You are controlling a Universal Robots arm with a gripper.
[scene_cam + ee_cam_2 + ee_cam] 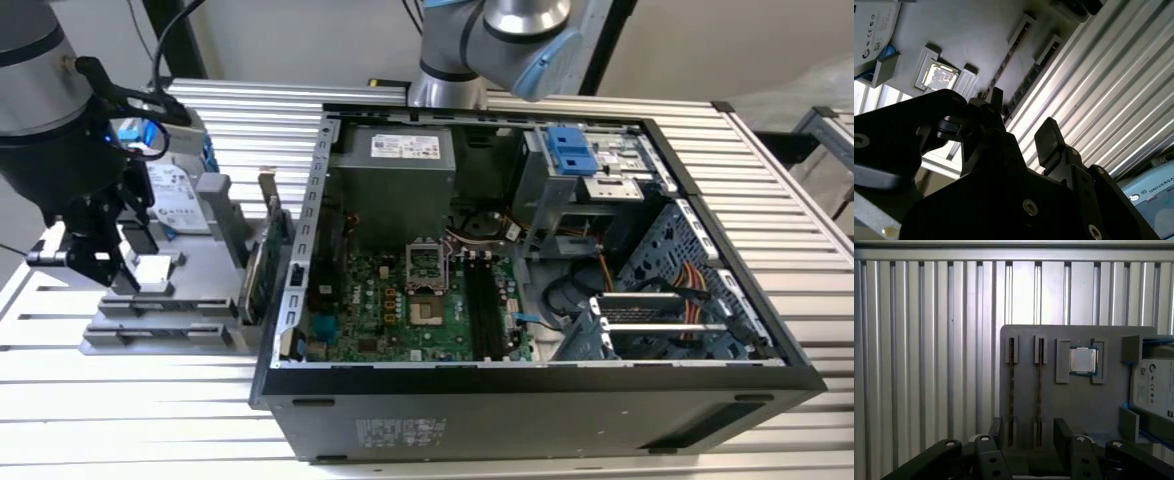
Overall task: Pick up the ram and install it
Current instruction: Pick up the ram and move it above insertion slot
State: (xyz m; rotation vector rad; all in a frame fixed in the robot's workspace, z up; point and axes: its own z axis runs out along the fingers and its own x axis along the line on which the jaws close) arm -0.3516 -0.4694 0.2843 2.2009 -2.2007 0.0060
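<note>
On grey holder (1079, 407), ram sticks (1039, 390) stand on edge, long axes along table ribs (929, 365); gripper (1029, 432) wide above.

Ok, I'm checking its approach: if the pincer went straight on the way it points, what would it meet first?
Probably the two ram sticks standing on edge in the grey holder; the open pincer points down at them, though depth is hard to judge.

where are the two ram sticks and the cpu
ram stick nearer the cpu (1039, 390): first wrist view, middle of its edge
other ram stick (1012, 390): first wrist view, middle of its edge
cpu (1083, 360): first wrist view, metal lid centre
</note>
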